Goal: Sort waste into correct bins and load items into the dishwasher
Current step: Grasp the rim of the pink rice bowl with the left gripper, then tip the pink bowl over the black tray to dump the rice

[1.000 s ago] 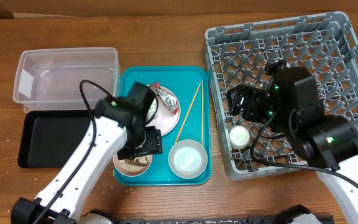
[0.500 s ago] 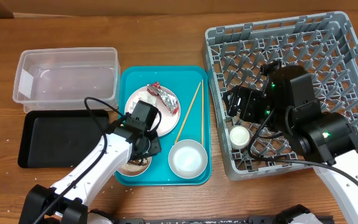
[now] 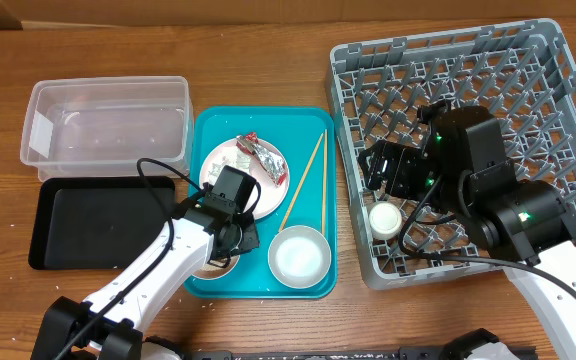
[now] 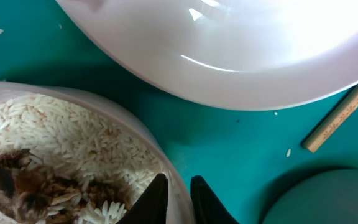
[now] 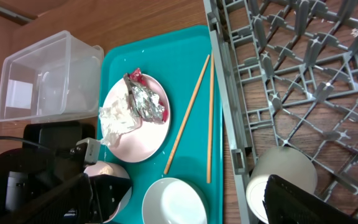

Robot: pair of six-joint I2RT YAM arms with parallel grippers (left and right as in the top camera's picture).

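Two tools, one at work. My left tool [image 4: 178,202] stands astride the rim of the rice bowl [image 4: 129,118], one finger inside and one outside. It is closed to a narrow slit on the wall between them and appears to have the bowl pinched. The bowl sits on the teal tray [image 3: 330,230] mid-table, on the side toward the table's [image 3: 268,50] near edge. It is just beside the plate [image 4: 241,56] and near the empty bowl [image 3: 300,255]. It holds rice [image 4: 73,134] and brown scraps [image 4: 23,183]. My right tool [image 3: 388,170] hangs over the rack [image 3: 488,70] by the right edge, fingers wide apart and empty, near the cup [image 3: 385,218] lying there.

Step in hand, as I judge it: lift the bowl and empty it into a bin, either the tub [image 3: 108,130] at the far left corner or the black tray [image 3: 98,220] by the left edge. A one-sided rim grip lets the load sag away from the fingers, so the pinch should be firm and deep before rising. Lift straight up to clear the plate and keep the mouth level in transit. Tip slowly, and only once wholly over the bin, since loose grains spill easily. The wrapper [image 3: 265,158] and chopsticks [image 3: 308,180] are not yet dealt with.
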